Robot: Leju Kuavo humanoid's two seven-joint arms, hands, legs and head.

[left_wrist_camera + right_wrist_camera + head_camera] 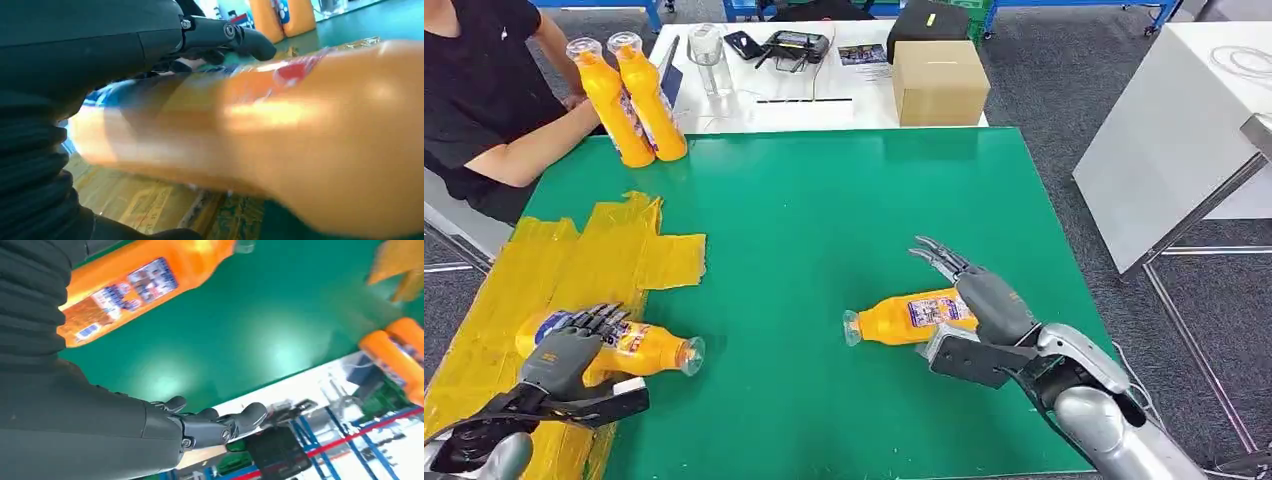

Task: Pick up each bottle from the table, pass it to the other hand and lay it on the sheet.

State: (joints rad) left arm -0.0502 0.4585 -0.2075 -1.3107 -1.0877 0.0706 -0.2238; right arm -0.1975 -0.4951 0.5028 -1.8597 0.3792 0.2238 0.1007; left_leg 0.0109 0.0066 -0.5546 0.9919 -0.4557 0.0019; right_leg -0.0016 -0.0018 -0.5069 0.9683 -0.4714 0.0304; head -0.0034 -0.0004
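Both arms (1114,420) are silver, with black wrist brackets; each hand (984,295) is grey with darker, thin fingers (939,255).

Orange bottles (911,317), yellow sheet (574,270), green table (824,220).

bottles (909,318): glossy plastic | sheet (584,270): crinkled, shiny | box (940,82): matt cardboard

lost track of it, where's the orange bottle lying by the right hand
In the head view the orange plastic bottle lies on the green mat, right of centre, beside the open right robot hand.
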